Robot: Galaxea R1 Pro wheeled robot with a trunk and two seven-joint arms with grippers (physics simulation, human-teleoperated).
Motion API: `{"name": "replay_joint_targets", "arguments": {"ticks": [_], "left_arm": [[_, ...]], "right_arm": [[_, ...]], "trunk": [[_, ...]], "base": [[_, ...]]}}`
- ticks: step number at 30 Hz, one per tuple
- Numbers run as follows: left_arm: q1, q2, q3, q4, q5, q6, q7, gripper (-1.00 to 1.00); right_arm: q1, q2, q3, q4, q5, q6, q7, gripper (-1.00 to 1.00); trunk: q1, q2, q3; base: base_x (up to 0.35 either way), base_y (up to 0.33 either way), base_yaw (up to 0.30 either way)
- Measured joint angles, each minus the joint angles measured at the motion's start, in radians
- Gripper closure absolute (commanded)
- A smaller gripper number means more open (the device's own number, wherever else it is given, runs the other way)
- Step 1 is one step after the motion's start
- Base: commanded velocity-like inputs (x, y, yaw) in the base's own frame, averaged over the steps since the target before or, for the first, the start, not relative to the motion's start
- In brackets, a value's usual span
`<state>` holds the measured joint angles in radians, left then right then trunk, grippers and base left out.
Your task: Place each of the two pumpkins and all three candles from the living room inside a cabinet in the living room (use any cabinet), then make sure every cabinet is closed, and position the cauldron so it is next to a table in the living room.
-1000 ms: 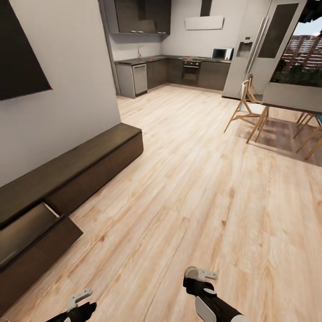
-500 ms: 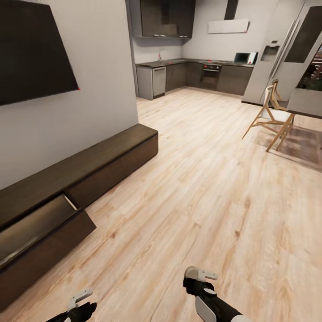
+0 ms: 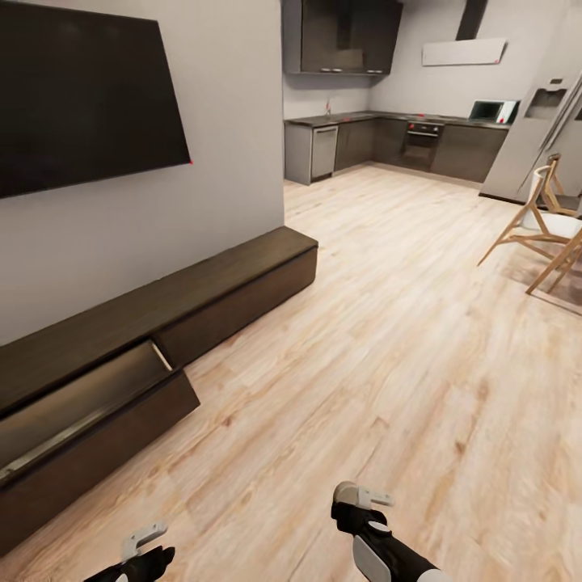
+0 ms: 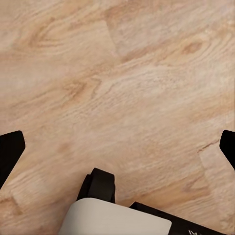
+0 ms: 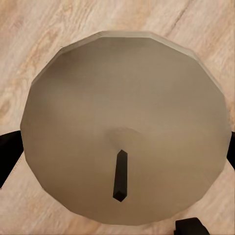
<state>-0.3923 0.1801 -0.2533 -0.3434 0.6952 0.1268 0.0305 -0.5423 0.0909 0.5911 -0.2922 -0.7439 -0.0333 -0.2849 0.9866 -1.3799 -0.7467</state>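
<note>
Candle delivery is the step in hand, as I judge it. The right end effector (image 3: 362, 496) carries one candle (image 5: 125, 127); in the right wrist view I look straight down on its flat brownish-grey top and dark wick, with the dark fingers (image 5: 9, 154) hard against either side, so I take it as closed on the candle. The left end effector (image 3: 145, 540) is spread wide with nothing in it, its fingertips far apart in the left wrist view and only the wooden floor (image 4: 122, 73) between them.

The cabinet (image 3: 210, 283) runs along the wall under the dark screen (image 3: 81, 97). One pull-out front (image 3: 97, 420) on it stands open, tilted out over the floor and showing a pale inner wall; I cannot tell whether anything lies inside. Both end effectors hang over the floor well apart from the cabinet, on its room side. Past the cabinet's far end lie the kitchen units (image 3: 404, 141), and a wooden chair (image 3: 546, 230) stands across the floor from it.

Next I need to bring the base close to the open front and square up to it, then reach the right arm over the opening and let the candle go low inside, keeping it upright. That front has to be pushed shut afterwards.
</note>
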Motion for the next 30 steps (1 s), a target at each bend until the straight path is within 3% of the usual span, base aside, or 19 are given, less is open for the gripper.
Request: {"name": "replay_joint_targets", "arguments": {"ticks": [20,30], "left_arm": [[0.000,0.000,0.000,0.000,0.000,0.000,0.000,-1.00],[0.000,0.000,0.000,0.000,0.000,0.000,0.000,-1.00]], "right_arm": [[0.000,0.000,0.000,0.000,0.000,0.000,0.000,1.00],[0.000,0.000,0.000,0.000,0.000,0.000,0.000,1.00]], "trunk": [[0.000,0.000,0.016],[0.000,0.000,0.023]], "base": [[0.133,-0.042,0.264],[0.027,-0.003,0.267]]}}
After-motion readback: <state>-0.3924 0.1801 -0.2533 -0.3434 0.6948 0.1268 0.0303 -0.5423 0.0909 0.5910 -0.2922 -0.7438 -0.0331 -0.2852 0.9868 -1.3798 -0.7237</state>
